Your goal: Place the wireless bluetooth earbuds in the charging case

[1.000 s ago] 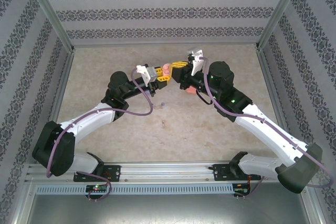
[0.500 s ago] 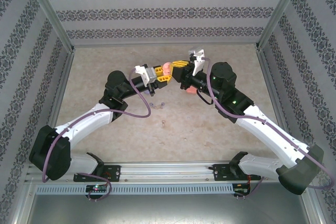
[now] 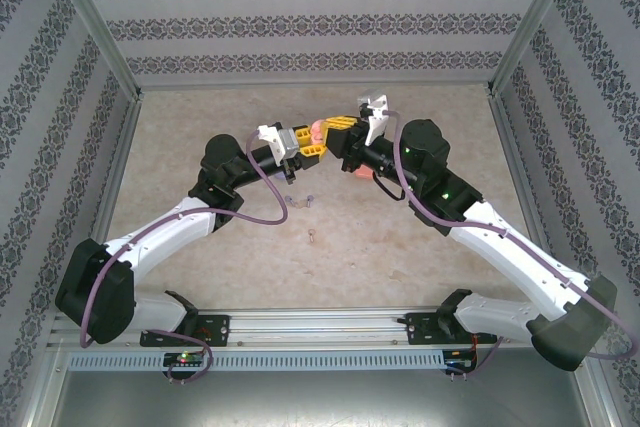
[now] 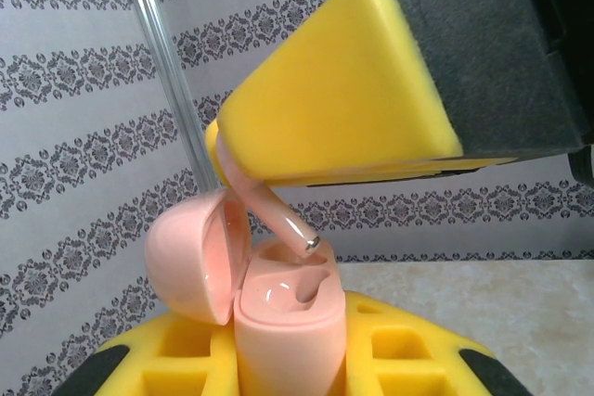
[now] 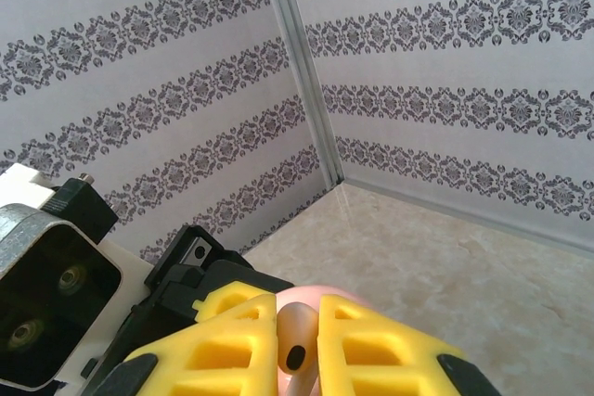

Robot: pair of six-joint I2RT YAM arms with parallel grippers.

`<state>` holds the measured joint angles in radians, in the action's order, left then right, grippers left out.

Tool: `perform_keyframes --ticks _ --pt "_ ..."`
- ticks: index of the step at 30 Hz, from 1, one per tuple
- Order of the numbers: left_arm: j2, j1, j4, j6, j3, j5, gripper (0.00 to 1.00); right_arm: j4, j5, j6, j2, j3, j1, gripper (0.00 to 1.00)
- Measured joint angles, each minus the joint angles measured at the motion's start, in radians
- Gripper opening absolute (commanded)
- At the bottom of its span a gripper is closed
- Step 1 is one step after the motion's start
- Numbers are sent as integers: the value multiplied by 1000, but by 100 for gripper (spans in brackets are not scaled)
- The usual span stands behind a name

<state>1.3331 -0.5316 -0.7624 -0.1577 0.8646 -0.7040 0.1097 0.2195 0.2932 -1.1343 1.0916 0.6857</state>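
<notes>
left arm (image 3: 170, 222) lower, earbud (image 4: 269, 210) above case (image 4: 288, 331) rim

Both hands meet over the far middle of the desk (image 3: 200, 137). The left hand (image 3: 311, 145) has the charging case (image 4: 283, 326) upright, lid (image 4: 197, 252) swung off to its left. The right hand (image 3: 338, 127) sits above it with an earbud (image 4: 269, 206), stem tip just over the case's opening. One loose earbud (image 3: 308, 199) and another (image 3: 314, 238) lie on the desk, closer to the near edge.
</notes>
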Motion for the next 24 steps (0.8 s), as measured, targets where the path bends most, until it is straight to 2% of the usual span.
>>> perform_keyframes --ticks 24 --pt "-14 -4 44 1 4 19 0 8 -47 -48 3 -21 26 13"
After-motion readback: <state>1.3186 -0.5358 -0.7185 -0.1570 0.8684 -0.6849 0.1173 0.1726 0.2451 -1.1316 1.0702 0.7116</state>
